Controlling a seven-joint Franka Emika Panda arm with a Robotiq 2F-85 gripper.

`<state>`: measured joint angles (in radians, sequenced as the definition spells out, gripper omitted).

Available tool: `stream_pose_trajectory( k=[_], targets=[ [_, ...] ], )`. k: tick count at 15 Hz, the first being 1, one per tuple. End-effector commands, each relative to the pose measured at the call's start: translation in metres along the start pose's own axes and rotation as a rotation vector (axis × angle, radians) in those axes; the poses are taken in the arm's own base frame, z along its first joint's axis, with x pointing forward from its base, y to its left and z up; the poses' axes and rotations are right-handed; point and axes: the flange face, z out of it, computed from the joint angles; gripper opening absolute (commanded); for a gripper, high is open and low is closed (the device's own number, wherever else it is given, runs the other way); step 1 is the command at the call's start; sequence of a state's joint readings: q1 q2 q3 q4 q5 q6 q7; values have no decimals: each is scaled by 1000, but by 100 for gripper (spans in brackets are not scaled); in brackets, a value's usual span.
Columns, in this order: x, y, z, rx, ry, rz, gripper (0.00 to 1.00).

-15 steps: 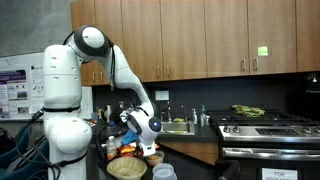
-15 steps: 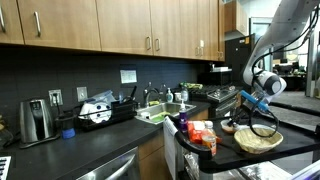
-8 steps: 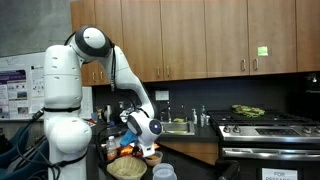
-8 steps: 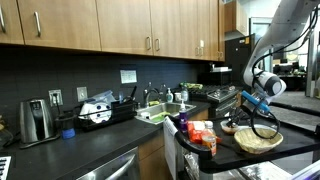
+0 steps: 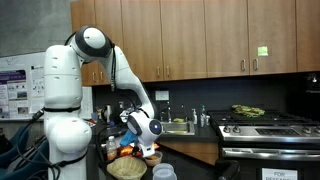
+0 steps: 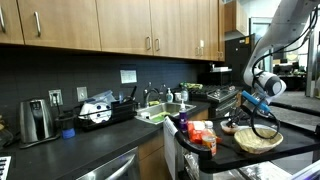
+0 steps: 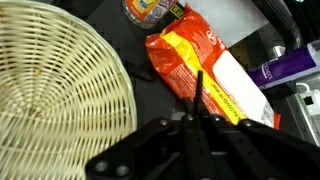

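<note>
My gripper point(image 7: 197, 92) is shut, its black fingers pressed together with a thin black stick between them. In the wrist view it hovers over a dark counter, between a round woven basket point(image 7: 50, 95) on the left and an orange, yellow and white pack of wipes point(image 7: 215, 75) lying on the right. Its tips overlap the pack's near edge; whether they touch it is unclear. In both exterior views the gripper point(image 5: 142, 143) point(image 6: 263, 112) hangs over the counter between the basket point(image 5: 127, 168) point(image 6: 258, 141) and the pack of wipes.
A jar with an orange label point(image 7: 150, 10) lies beyond the wipes, and a purple bottle point(image 7: 287, 68) sits at the right. Farther off are a sink point(image 6: 160, 112), a toaster point(image 6: 36, 120), a stove point(image 5: 262, 128) and wooden wall cabinets point(image 5: 200, 35).
</note>
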<state>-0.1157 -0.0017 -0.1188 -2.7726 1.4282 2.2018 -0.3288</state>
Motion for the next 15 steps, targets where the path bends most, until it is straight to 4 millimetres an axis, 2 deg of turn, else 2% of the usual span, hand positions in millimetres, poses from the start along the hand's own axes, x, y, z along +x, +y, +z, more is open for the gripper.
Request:
stream_pose_trajectory(
  k=[1, 14, 15],
  targets=[
    [0, 0, 0, -1, -1, 0, 5],
    [0, 0, 0, -1, -1, 0, 5],
    [0, 0, 0, -1, -2, 2, 1]
  ],
)
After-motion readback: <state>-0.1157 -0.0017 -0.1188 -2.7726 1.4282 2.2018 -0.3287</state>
